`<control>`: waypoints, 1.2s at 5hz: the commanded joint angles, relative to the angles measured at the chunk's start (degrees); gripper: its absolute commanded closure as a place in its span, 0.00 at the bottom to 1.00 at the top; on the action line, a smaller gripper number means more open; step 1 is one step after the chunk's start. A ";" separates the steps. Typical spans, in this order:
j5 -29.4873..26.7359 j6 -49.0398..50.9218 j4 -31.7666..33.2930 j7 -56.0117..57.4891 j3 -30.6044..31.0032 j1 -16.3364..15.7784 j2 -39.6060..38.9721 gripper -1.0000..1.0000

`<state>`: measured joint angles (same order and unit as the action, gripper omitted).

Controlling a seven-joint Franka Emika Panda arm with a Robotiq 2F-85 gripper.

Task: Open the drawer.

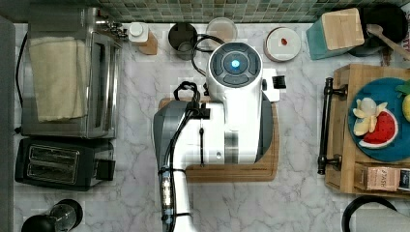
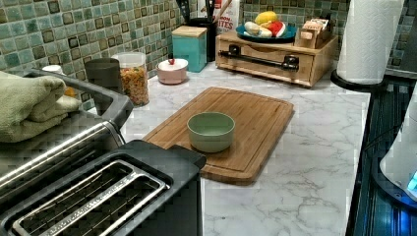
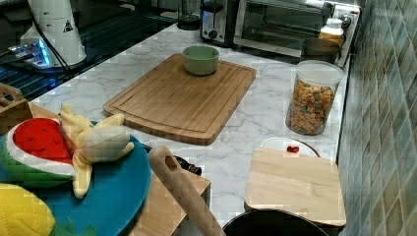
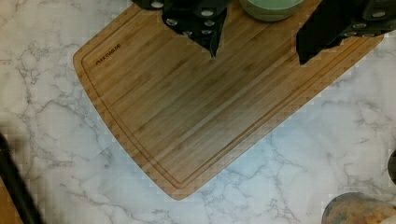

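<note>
The black 2-fingered gripper [image 4: 257, 53], spread wide and holding nothing, hangs over the rounded bamboo cutting board [image 4: 196, 107], well apart from the shut light-wood drawer [image 2: 268, 60] with its long black bar handle [image 2: 258, 58].

Light-wood drawer [image 2: 268, 63] with black bar handle [image 2: 255, 58], closed in its box, against the backsplash.

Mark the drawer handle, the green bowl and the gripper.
drawer handle [image 2: 255, 59], left view, middle of the black bar
green bowl [image 2: 211, 131], left view, its outer wall
gripper [image 4: 257, 55], wrist view, midway between its fingertips, above the cutting board [image 4: 187, 121]
</note>
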<state>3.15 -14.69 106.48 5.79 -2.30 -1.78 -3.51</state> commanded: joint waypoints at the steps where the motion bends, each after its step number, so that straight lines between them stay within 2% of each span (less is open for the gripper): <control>1: 0.30 -0.03 -0.01 0.02 -0.01 -0.01 0.00 0.00; 3: 4.27 -2.74 3.34 9.83 -2.07 2.07 1.03 0.00; 5: 7.38 -13.81 10.99 27.58 -6.15 7.35 3.34 0.00; 6: 8.42 -17.24 10.56 33.35 -7.01 10.46 1.44 0.00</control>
<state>9.63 -30.97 114.70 36.20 -4.61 2.92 -4.35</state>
